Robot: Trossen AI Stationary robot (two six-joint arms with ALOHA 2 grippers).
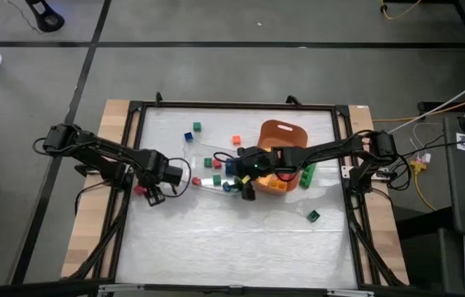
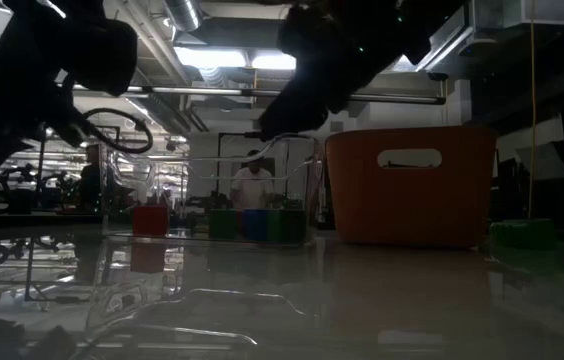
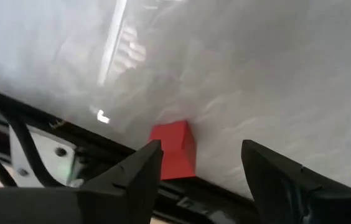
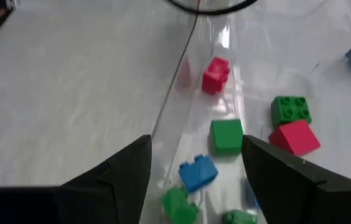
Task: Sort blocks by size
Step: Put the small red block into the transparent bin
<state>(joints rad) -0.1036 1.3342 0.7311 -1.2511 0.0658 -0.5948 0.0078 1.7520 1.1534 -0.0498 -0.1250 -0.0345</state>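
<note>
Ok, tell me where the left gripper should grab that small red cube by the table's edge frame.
Small red cube: pinch its two flat opposite side faces from straight above. It lies flat beside the black frame rail, so descend vertically; the open left gripper already nearly straddles it.

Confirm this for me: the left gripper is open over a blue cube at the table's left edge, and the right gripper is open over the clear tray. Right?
Not quite. The cube between the open fingers of the left gripper is red, not blue, as the left wrist view shows. The rest stands: the right gripper is open over the clear tray.
</note>
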